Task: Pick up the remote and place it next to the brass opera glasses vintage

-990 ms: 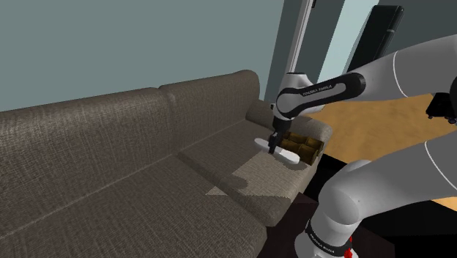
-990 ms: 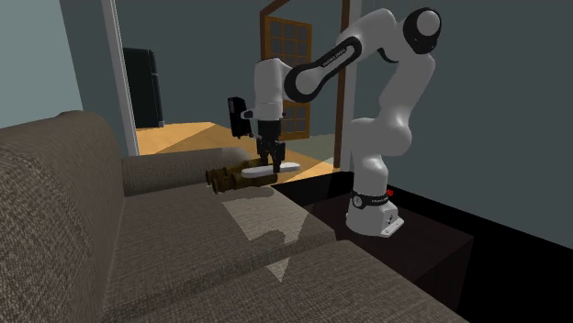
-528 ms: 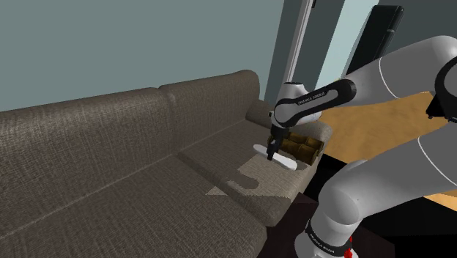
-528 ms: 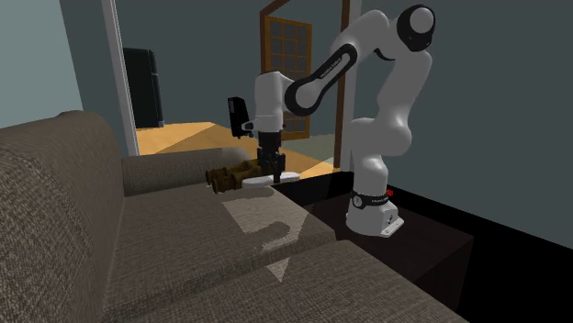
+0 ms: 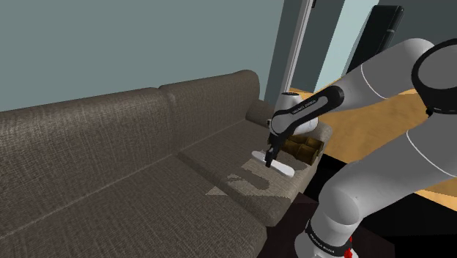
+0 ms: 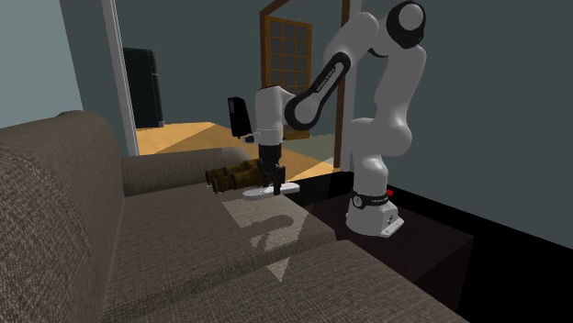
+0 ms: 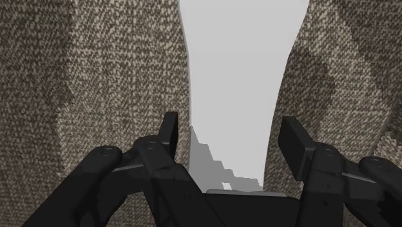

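Compared with a second ago, the claw [image 5: 269, 157] has come down and a little away from the sofa's armrest. It carried the remote [image 5: 284, 167] down beside the brass opera glasses [image 5: 304, 146] to the seat cushion of the sofa [image 5: 146, 168]. Half a second ago the remote still hung clear of the cushion. Now it lies flat right under the claw, and it seems to rest on the fabric, though the contact itself is hard to make out. The arm [image 5: 315, 102] has folded lower, with its elbow joint raised higher in the second exterior view.

In the wrist view the claw [image 7: 230, 132] is spread. Its fingers [image 7: 169, 132] stand on either side of the remote [image 7: 238, 64], and a thin sliver of sofa weave [image 7: 96, 77] shows between one finger and the remote's edge, so it is not pinched.

The remote is a plain, pale, long slab with rounded ends and no markings to be seen. It runs out from under the claw [image 6: 273, 186] on both sides, and its far end [image 6: 289, 187] is lit. The claw's stepped shadow falls across it. The opera glasses [image 6: 231, 176], dark brown and gold, lie just beside the claw toward the armrest, close to the remote.
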Tool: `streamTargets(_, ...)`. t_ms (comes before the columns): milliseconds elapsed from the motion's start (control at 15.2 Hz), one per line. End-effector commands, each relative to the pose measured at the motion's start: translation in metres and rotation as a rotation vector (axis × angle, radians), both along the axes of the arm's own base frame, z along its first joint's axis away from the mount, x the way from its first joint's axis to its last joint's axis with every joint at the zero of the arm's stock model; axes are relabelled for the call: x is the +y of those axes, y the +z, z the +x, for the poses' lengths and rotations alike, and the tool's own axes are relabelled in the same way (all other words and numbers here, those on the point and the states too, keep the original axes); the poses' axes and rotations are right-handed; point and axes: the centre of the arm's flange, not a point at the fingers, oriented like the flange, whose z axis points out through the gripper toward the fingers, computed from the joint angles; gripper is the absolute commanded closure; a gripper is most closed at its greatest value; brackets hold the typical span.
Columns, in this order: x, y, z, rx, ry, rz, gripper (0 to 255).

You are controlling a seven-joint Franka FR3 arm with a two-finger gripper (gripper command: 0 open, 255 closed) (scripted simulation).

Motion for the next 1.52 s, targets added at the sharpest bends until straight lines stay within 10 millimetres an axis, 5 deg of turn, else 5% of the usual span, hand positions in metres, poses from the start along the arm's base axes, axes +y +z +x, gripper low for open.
streamTargets(0, 0.000, -0.011, 0.000, -0.001, 0.000, 0.000, 255)
streamTargets(528, 0.000, -0.053, 0.000, -0.001, 0.000, 0.000, 255)
streamTargets(990, 0.000, -0.053, 0.000, -0.001, 0.000, 0.000, 255)
streamTargets(1056, 0.000, -0.053, 0.000, -0.001, 0.000, 0.000, 0)
streamTargets(1386, 0.000, -0.053, 0.000, -0.001, 0.000, 0.000, 0)
streamTargets(1452, 0.000, -0.040, 0.000, -0.001, 0.000, 0.000, 0)
